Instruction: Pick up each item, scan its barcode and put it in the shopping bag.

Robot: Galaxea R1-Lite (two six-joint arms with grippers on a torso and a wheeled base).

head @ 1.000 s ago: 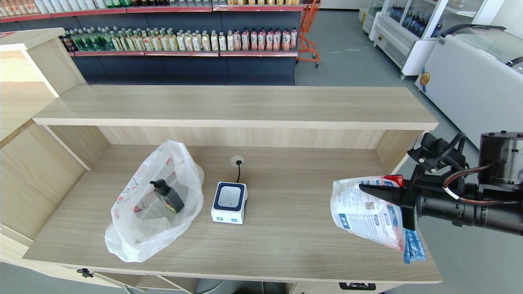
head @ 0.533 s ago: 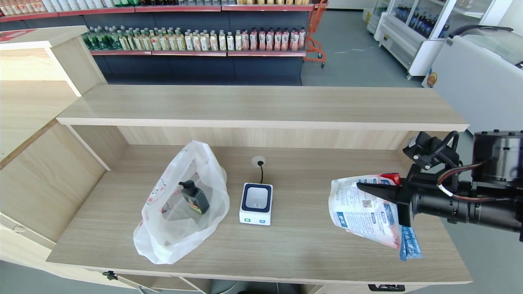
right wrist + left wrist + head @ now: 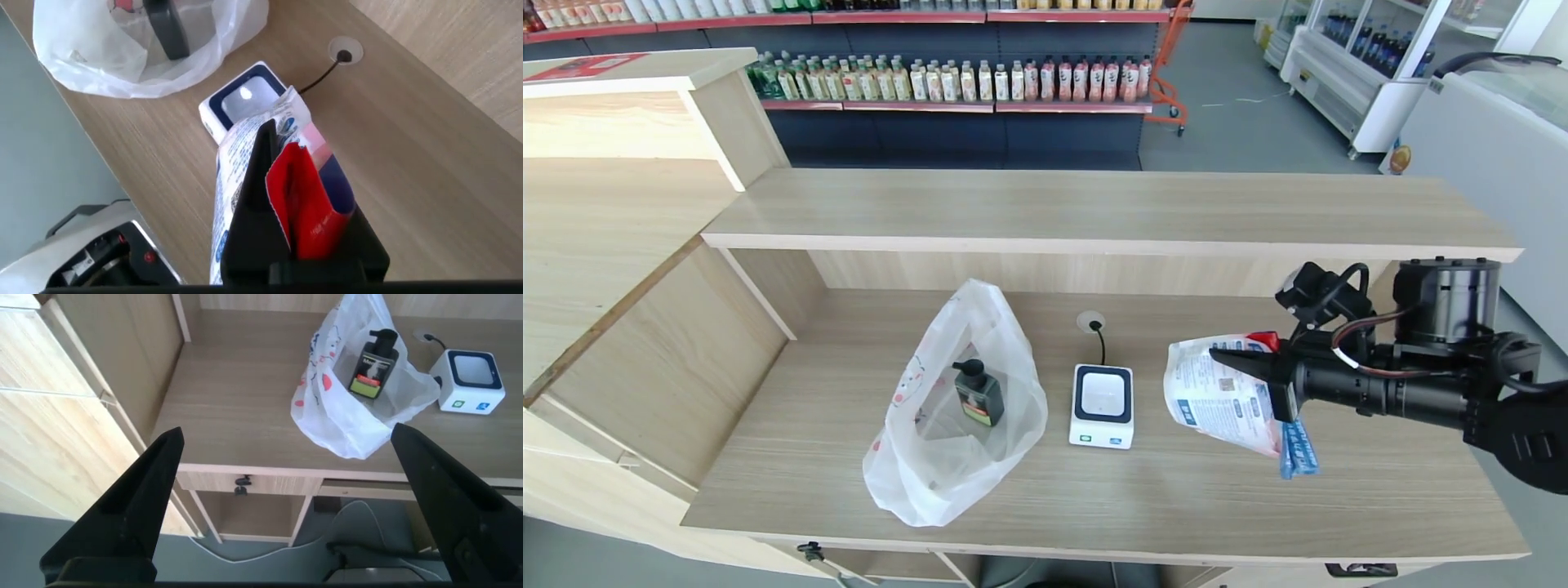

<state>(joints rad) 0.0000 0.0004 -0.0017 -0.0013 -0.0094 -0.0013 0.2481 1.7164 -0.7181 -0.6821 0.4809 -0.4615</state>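
I count one bag [image 3: 915, 482], one bottle [image 3: 978, 394] (it stands inside that bag), one scanner [image 3: 1102, 406] and one pouch [image 3: 1217, 396], the last pinched in my right fingers [image 3: 1245, 363]. One bench [image 3: 1176, 498] lies under them. Behind, the shelf drinks [image 3: 1013, 82] are too many to count.

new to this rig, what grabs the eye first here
The right gripper holds a white pouch in the air, just right of the scanner on the counter. Left of the scanner lies an open plastic bag with a dark pump bottle inside.
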